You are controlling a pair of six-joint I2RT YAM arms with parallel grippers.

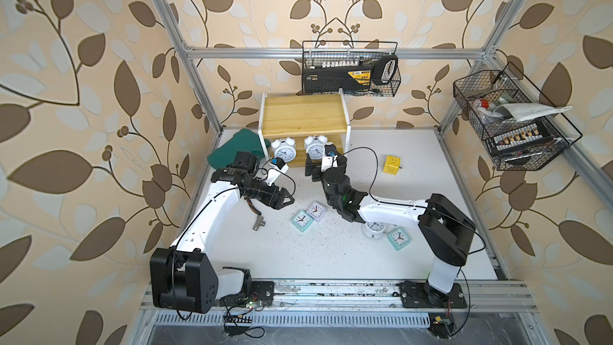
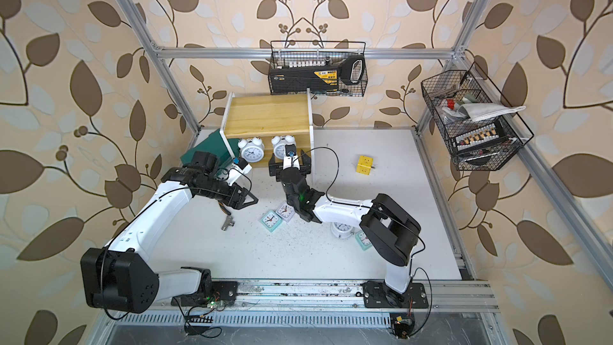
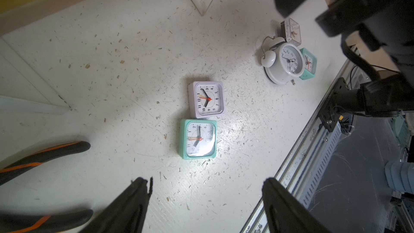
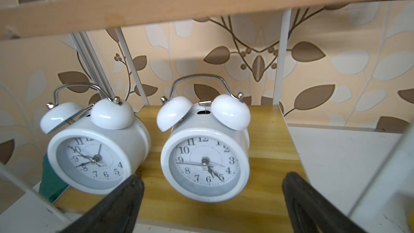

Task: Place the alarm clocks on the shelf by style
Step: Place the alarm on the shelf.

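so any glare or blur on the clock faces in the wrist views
left wrist view: glare whitens a corner of the near mint-green clock, the lilac clock reads sharp; right wrist view: the nearer twin-bell clock is crisp, its neighbour slightly soft

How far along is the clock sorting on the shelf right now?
Done: two twin-bell clocks stand on the lower board of the shelf. In hand: nothing; right gripper open before them, left gripper open too. Left on the table: third twin-bell clock, lilac clock, two mint clocks, greyish clock.
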